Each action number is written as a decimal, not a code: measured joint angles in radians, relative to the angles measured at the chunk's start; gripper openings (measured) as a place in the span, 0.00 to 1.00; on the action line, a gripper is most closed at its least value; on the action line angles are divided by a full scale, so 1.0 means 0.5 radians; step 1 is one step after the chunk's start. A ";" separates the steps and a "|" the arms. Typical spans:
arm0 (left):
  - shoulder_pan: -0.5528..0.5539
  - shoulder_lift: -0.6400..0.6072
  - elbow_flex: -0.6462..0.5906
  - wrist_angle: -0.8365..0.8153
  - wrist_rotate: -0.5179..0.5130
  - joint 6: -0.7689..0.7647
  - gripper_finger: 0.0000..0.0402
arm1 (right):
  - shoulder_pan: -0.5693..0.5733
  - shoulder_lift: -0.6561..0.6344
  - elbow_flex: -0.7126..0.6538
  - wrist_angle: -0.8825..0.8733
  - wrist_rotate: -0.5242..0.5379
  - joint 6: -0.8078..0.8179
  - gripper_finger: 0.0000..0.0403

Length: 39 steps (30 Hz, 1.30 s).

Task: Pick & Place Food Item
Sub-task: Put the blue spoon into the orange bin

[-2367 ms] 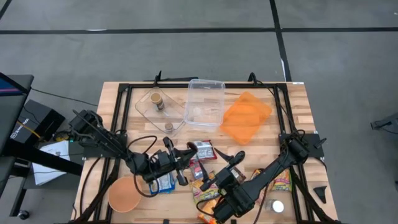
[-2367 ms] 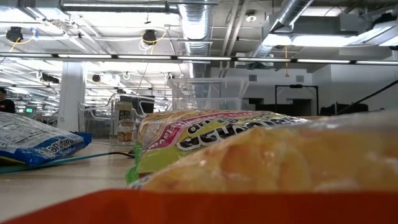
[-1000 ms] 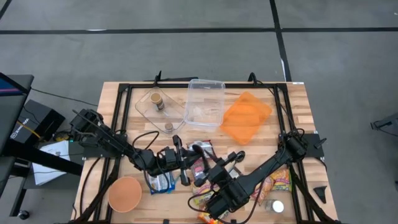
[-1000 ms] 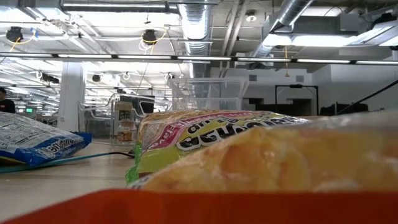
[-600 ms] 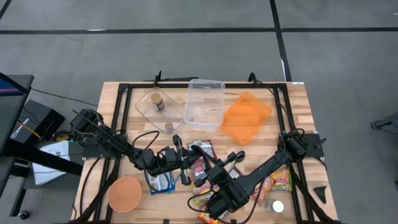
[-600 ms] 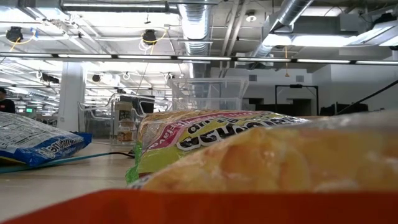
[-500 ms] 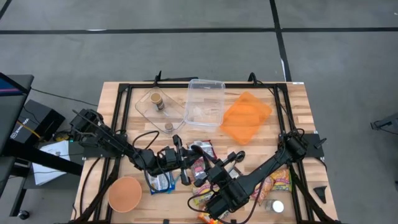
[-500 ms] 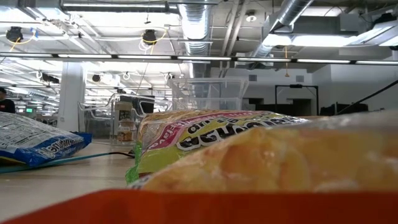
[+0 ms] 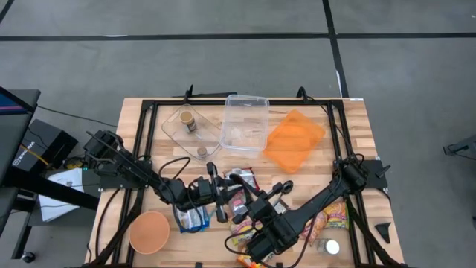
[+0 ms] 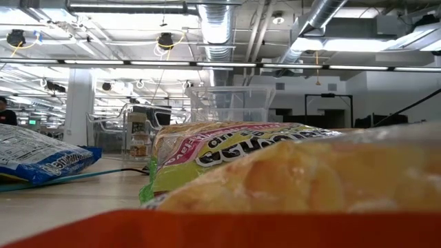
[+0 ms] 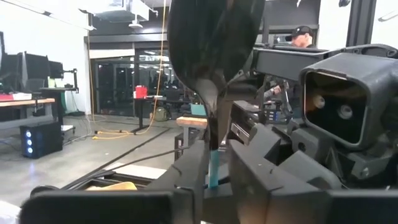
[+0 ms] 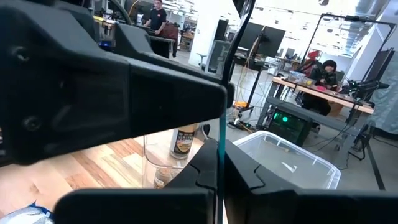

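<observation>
Wooden table is carrying everything I am working with. I am seeing a pile of snack packets lying in the near middle of it, between my two arms, and both grippers are meeting over that pile. My left gripper is reaching in from the left side, just above a blue packet; in its wrist view a dark spoon with a teal handle is standing between the fingers, but I cannot tell whether the fingers are pressing it or are a little apart. My right gripper is coming from the right side, and its fingers are together; in its wrist view they are forming one closed line with something very thin between them, which I cannot name. At the far side of the table a clear rectangular container is standing, an orange lid is lying just beside it, and a second clear container with small bottles is touching it on the other side. An orange bowl is sitting near the front left edge.
</observation>
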 joint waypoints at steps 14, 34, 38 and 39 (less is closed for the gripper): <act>0.001 0.000 0.000 0.001 0.000 0.008 0.33 | 0.004 0.000 0.000 0.001 0.022 -0.007 0.00; -0.069 -0.621 -0.398 -0.513 -0.055 0.033 0.34 | 0.084 -0.001 0.000 -0.046 0.030 -0.007 0.00; -0.069 -0.967 -0.658 -0.635 0.158 -0.110 0.34 | 0.111 -0.005 0.001 -0.060 0.029 -0.005 0.00; -0.069 -1.053 -0.725 -0.652 0.224 -0.127 0.34 | 0.114 -0.008 0.002 -0.062 0.024 -0.005 0.00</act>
